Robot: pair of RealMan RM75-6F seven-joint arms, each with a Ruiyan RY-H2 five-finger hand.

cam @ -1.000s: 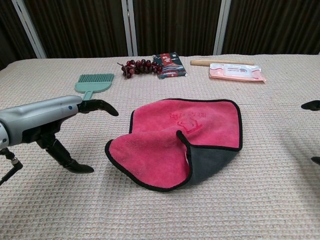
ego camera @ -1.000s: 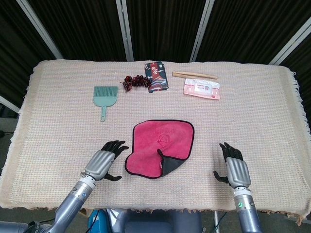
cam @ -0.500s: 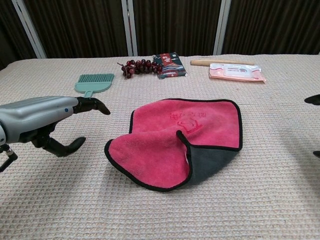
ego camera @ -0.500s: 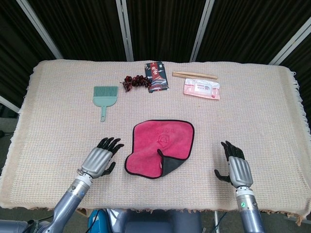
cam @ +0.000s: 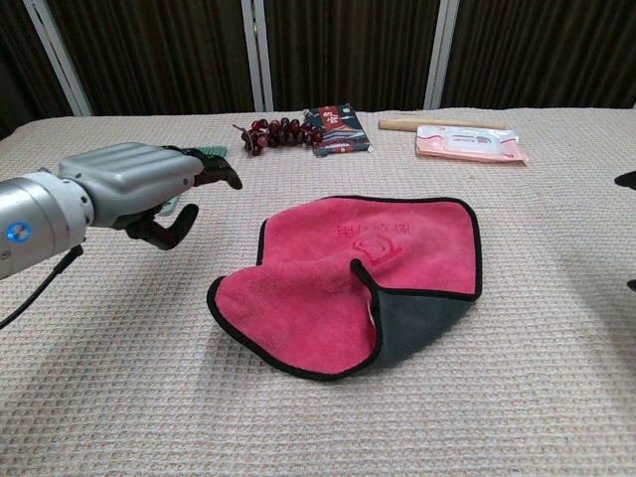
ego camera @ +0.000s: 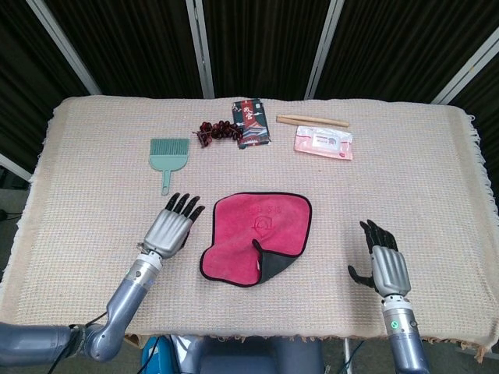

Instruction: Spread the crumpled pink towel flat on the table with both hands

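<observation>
Dark vertical panels with pale metal posts stand behind a table covered in a beige woven cloth. Over its near left part hovers the robot's silver left hand with black fingers, spread apart and pointing away across the table, holding nothing; in the chest view the same hand hangs just above the cloth, thumb curled beneath. Just beside it to the right, not touching it, lies the crumpled pink towel with a black border, mostly open near the table's middle, its near right corner folded over to show a grey underside. Well apart on the near right is the silver right hand, fingers likewise apart and empty, palm down above the cloth; the chest view catches only dark fingertips at its right edge. Beyond the left hand rests a pale green plastic hand brush. Along the far side lie a bunch of dark red grapes, a dark printed packet touching it, a pair of light wooden chopsticks and a pink flat wipes pack just before them.
</observation>
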